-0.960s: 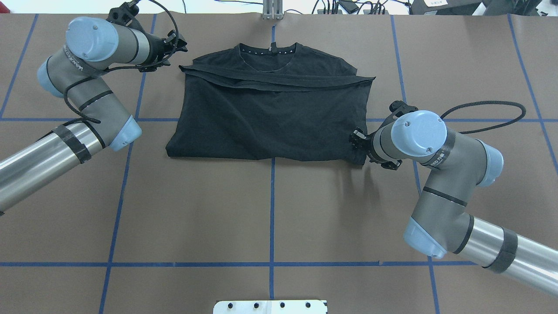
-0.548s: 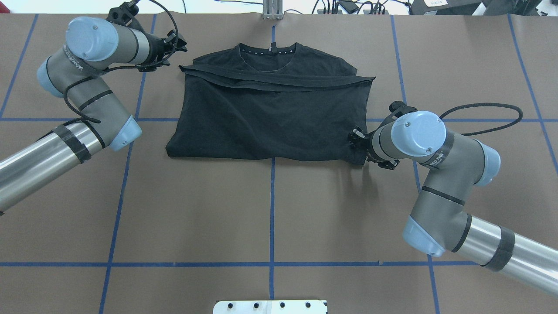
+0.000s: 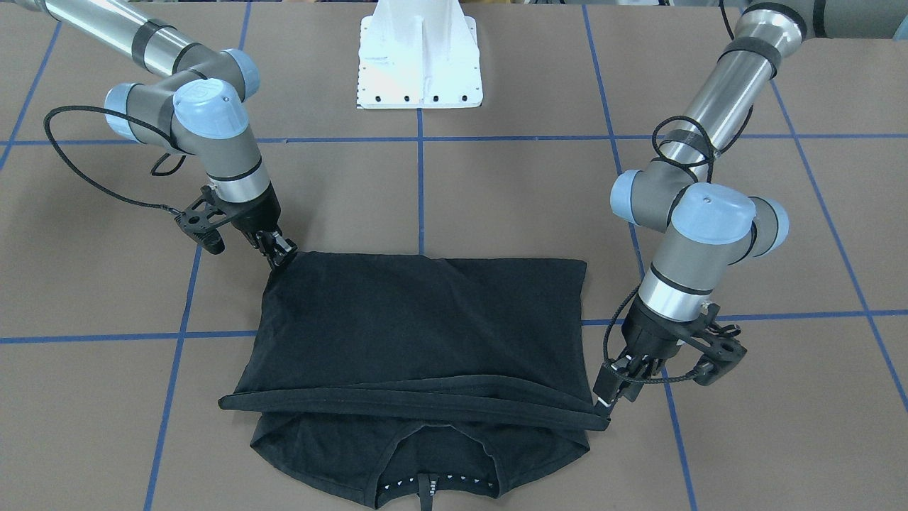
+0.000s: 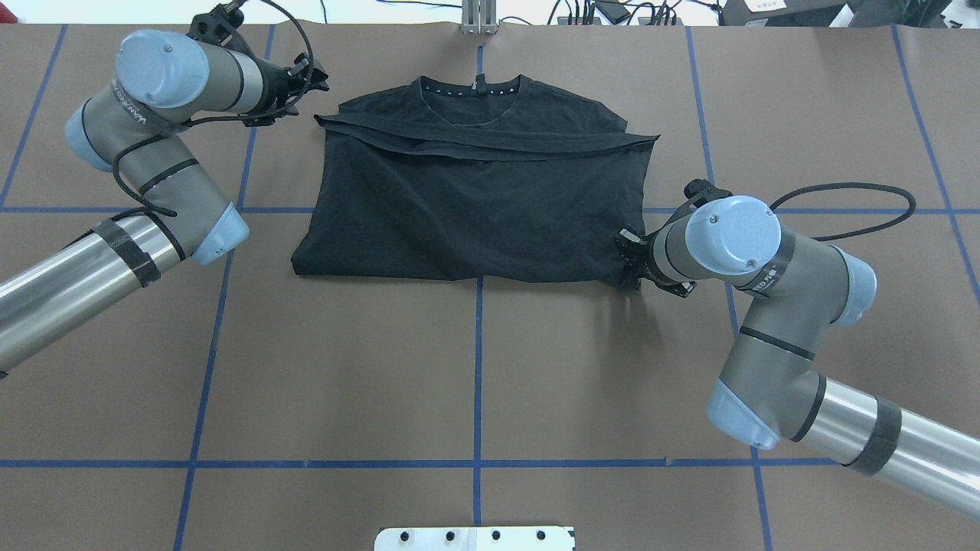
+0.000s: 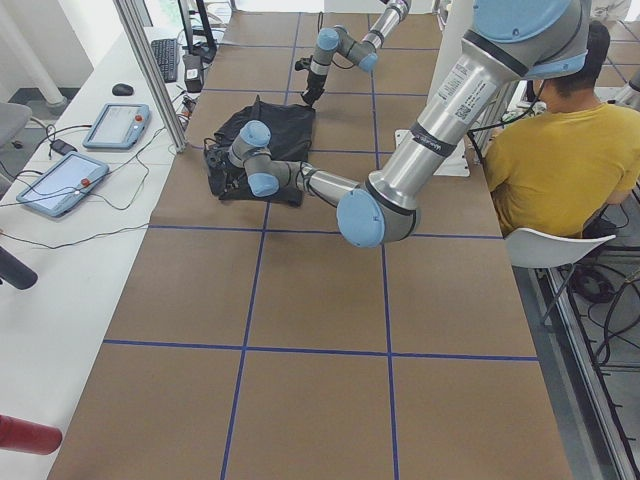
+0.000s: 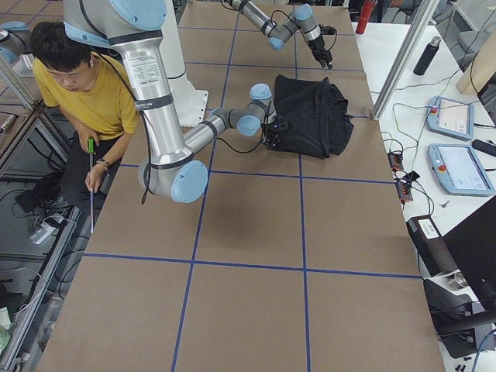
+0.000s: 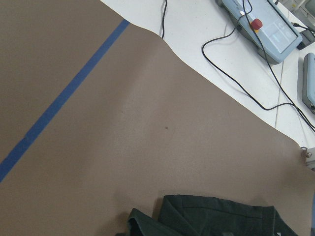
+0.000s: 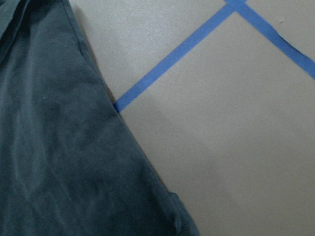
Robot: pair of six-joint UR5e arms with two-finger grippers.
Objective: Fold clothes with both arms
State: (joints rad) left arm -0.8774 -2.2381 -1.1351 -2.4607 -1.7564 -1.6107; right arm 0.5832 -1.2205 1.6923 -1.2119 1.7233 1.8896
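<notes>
Right gripper point(image 3: 278, 250) looks pinched shut on the near corner of the half-folded T-shirt point(image 3: 418, 333) on the table point(image 3: 425, 199), while farther off the left gripper point(image 3: 608, 392), its opening unclear, sits at the folded-over hem's corner, so the next fold probably needs both corners lifted together.

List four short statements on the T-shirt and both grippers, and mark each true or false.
1. The T-shirt lies folded, its collar on the side far from the robot. True.
2. Its logo print faces up. False: only plain black fabric shows.
3. The right gripper is at a T-shirt corner on the robot's side. True.
4. The left gripper hangs over the T-shirt's middle. False: it is off to the side, by one end of the folded-over edge.
</notes>
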